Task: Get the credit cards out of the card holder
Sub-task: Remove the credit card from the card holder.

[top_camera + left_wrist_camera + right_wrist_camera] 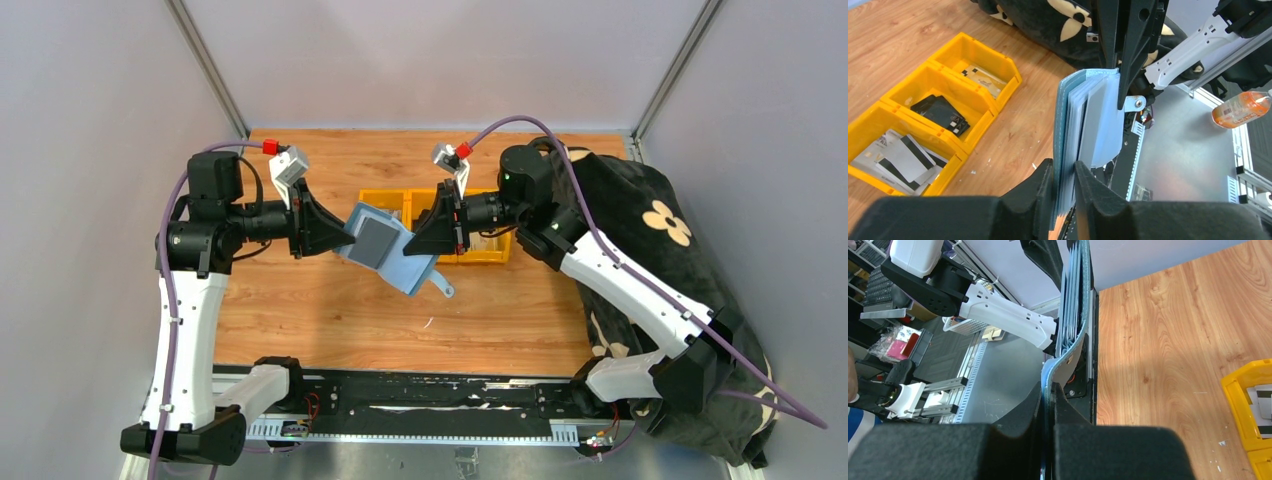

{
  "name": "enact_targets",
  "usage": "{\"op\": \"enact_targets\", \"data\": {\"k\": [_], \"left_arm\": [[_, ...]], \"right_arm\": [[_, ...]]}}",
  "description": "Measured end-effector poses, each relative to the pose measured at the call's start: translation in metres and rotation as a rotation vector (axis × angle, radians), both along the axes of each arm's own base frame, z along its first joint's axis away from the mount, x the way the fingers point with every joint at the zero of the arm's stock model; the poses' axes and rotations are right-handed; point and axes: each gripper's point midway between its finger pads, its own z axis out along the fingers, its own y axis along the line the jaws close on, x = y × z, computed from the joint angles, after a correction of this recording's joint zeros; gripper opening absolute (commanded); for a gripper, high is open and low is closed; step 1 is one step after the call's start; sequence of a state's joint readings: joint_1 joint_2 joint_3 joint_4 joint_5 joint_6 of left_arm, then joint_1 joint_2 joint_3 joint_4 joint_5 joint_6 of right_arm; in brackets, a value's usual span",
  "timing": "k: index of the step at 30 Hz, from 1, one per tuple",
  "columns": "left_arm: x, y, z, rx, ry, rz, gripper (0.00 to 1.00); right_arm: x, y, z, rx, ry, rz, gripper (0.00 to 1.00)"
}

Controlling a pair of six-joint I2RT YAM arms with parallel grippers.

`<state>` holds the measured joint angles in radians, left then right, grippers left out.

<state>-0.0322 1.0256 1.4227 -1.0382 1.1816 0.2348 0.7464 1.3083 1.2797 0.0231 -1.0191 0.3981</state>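
While left end effector (343, 237) clamps it, card holder (410, 268) aloft

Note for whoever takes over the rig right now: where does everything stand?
Left end effector: shut on one edge of the card holder.
Right end effector: shut on its opposite flap.
The holder hangs between them above the table, credit cards tucked inside.
Other cards lie in the yellow bins; whether they came from this holder is unclear.
To do: pull the cards out.
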Motion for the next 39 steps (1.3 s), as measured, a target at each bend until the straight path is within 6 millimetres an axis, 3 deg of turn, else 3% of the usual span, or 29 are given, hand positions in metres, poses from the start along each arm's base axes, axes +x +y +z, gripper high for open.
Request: {"op": "enact_targets", "data": {"k": [5,16,20,34,39], "left_arm": [[-0.002,-0.001,0.002,-0.014,0.011,-0.008,0.36],[-0.018,-0.004,0.011,-0.044,-0.009,-0.041,0.37],[-0.018,-0.004,0.010,-0.045,-0.006,-0.042,0.50],[-0.018,-0.004,0.009,-0.048,0.007,-0.045,0.48],[-0.016,-0.004,0.009,-0.048,0.011,-0.045,0.51]], "right_arm": [[0.000,0.003,0.000,0.000,-0.011,-0.009,0.00],[0.007,0.008,0.003,0.017,-0.045,-0.048,0.00],[0.006,0.008,0.008,0.052,-0.078,-0.045,0.00],[-0.024,0.001,0.030,0.173,-0.160,0.085,0.00],[-0.051,0.001,0.031,0.183,-0.168,0.198,0.00]]}}
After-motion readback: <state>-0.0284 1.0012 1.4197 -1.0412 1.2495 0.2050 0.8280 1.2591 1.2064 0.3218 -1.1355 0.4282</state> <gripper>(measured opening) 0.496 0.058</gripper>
